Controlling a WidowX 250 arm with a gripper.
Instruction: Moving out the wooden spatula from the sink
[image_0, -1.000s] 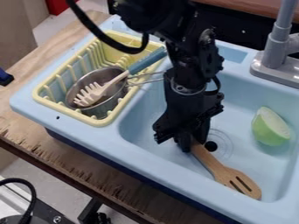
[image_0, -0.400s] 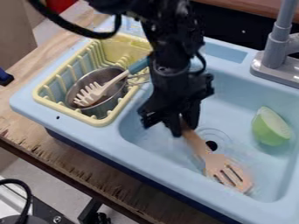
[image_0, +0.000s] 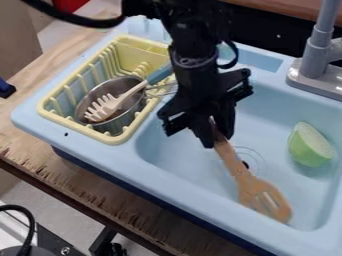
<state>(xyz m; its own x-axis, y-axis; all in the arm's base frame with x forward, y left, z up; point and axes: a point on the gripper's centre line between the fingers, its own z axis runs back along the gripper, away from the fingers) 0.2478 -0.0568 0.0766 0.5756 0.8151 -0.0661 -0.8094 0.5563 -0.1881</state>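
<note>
The black gripper hangs over the left-middle part of the sink, its fingers shut on the handle end of the wooden spatula. From there the spatula slants down to the right, its slotted head toward the sink's front wall. Whether the head touches the basin cannot be told. The spatula partly covers the drain.
Half a green fruit lies at the right of the basin. A yellow dish rack at the left holds a metal pot and a pale pasta fork. The grey faucet stands at the back right.
The gripper has moved up with the spatula's handle. The spatula hangs steeper, and its head has shifted a little left and turned.
</note>
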